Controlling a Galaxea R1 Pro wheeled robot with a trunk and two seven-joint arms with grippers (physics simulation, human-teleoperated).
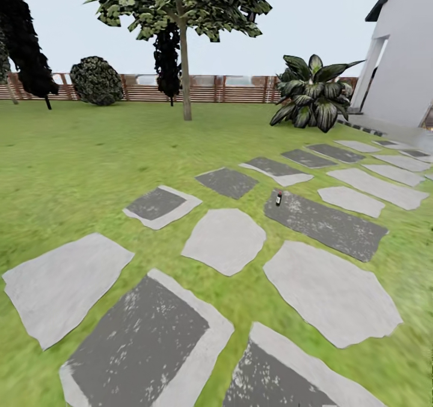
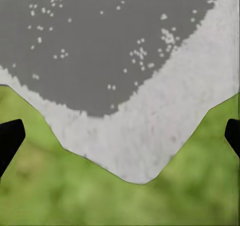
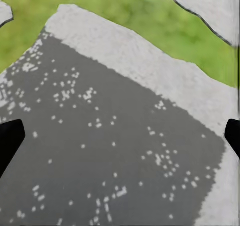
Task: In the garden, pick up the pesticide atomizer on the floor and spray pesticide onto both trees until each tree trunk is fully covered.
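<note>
Small dark atomizer bottle w/ red band [image 1: 278, 198] stands on edge of dark grey paving slab [image 1: 328, 224], mid-lawn. Tall grey-brown-trunked tree [image 1: 185, 64] far back nr slat fence [image 1: 204, 89]. Left pincer [image 2: 120, 136] & right pincer [image 3: 120, 136] spread wide, nothing held, over paving.

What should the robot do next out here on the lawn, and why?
Probably roll forward toward the small atomizer standing at the edge of a dark paving stone ahead. It is well out of reach, both grippers hang open over paving and grass holding nothing, and the tree stands farther off.
</note>
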